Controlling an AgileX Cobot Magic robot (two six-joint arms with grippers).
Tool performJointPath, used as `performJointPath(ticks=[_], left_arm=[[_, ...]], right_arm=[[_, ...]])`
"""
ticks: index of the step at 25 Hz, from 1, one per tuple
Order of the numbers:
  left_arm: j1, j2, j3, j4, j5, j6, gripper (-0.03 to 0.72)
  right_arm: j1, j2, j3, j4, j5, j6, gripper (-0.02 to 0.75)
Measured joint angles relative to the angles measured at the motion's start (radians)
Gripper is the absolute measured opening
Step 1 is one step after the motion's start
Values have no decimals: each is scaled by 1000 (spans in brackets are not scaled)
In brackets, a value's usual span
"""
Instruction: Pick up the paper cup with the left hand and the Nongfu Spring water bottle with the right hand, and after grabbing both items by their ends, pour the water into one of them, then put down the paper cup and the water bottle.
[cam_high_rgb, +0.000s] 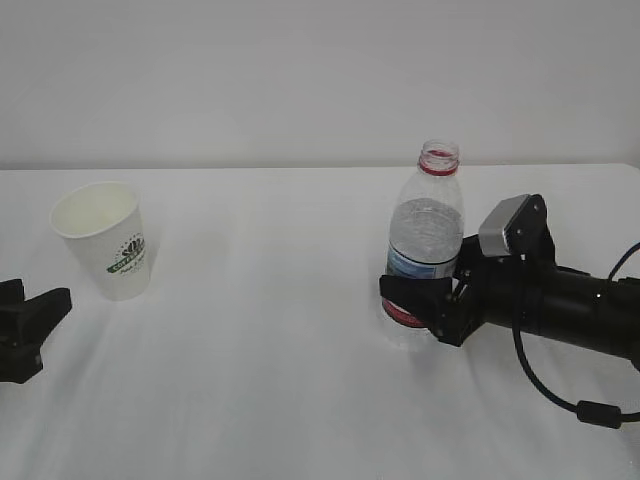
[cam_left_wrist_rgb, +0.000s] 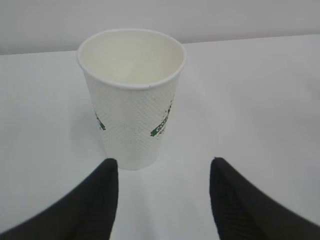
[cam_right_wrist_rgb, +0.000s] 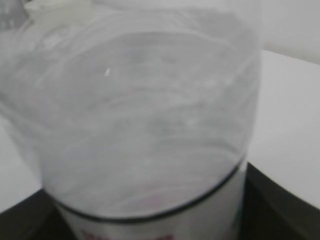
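The white paper cup (cam_high_rgb: 105, 245) with a green logo stands upright at the left; its inside looks empty. My left gripper (cam_high_rgb: 40, 300) hovers low over the table just in front of it. In the left wrist view the cup (cam_left_wrist_rgb: 132, 100) stands just beyond that gripper (cam_left_wrist_rgb: 162, 162), which is open with nothing between its fingers. The Nongfu Spring water bottle (cam_high_rgb: 428, 230), uncapped with a red neck ring, stands right of centre with clear water in it. My right gripper (cam_high_rgb: 410, 300) straddles its lower part. The bottle (cam_right_wrist_rgb: 145, 115) fills the right wrist view between the gripper (cam_right_wrist_rgb: 150, 200) fingers; contact is unclear.
The white table (cam_high_rgb: 260, 380) runs back to a plain white wall. The right arm's black cable (cam_high_rgb: 560, 395) loops over the table at the lower right. Bare tabletop lies between the cup and the bottle.
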Motion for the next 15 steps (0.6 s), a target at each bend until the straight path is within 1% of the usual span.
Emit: performJointPath(ticks=[2, 4, 15], left_arm=[[0, 0, 0, 0, 0, 0, 431], [0, 0, 0, -2, 0, 0, 431], [0, 0, 0, -2, 0, 0, 431]], right_arm=[[0, 0, 0, 3, 0, 0, 558], [0, 0, 0, 5, 0, 0, 543], [0, 0, 0, 7, 0, 0, 536]])
